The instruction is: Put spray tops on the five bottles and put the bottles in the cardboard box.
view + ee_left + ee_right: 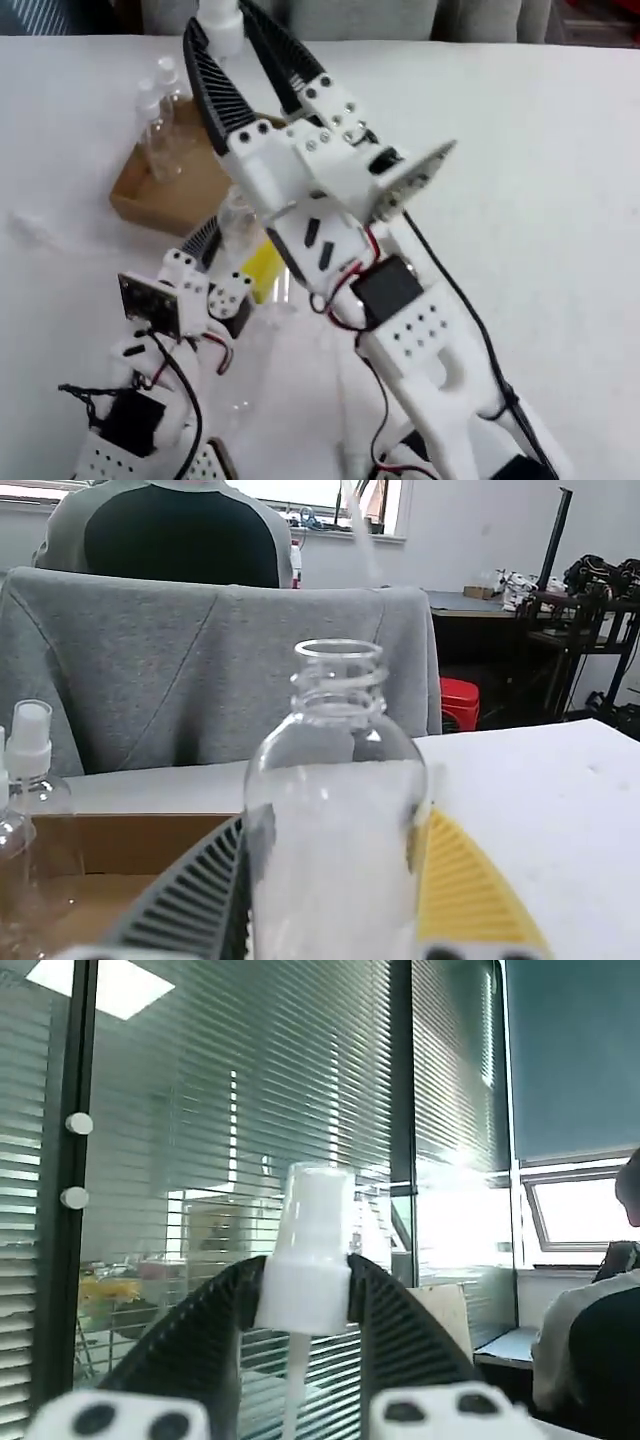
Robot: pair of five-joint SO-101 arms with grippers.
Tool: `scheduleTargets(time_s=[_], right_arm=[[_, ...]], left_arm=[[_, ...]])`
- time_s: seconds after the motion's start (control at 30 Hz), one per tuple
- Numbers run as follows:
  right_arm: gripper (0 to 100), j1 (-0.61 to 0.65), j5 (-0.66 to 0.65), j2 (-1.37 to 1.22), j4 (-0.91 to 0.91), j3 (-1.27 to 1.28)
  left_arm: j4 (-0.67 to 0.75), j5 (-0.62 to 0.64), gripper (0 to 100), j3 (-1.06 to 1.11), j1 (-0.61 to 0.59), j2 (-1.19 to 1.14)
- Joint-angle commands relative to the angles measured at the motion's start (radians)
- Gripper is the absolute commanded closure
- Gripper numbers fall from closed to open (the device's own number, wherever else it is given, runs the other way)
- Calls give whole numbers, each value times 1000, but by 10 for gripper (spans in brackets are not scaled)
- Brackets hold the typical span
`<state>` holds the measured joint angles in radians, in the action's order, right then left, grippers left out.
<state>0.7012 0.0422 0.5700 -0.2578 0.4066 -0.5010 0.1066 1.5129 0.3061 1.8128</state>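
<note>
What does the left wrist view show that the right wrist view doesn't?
Left wrist: the left gripper shut on an uncapped clear bottle, with the cardboard box and capped bottles behind it on the white table. Right wrist: the right gripper clamping a white spray top, with blinds behind. Both: a thin tube, seemingly the spray top's dip tube, above the clear bottle's mouth in one, below the spray top in the other.

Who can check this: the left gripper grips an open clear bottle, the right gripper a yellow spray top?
One error: the spray top in the right gripper is white, not yellow, as the right wrist view shows. The left gripper does grip an open clear bottle.
</note>
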Motion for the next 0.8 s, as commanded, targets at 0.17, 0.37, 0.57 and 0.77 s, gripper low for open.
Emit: scheduleTargets(time_s=[0.17, 0.37, 0.57, 0.77], right_arm=[[982, 4, 9, -4, -28, 26], [982, 4, 11, 2, -96, 120], [982, 5, 11, 110, -110, 238], [982, 65, 11, 248, -22, 370]], left_arm=[[-2, 14, 978, -6, 13, 15], [-2, 14, 978, -6, 12, 15], [-2, 14, 978, -5, 12, 15], [-2, 14, 978, -5, 12, 13]])
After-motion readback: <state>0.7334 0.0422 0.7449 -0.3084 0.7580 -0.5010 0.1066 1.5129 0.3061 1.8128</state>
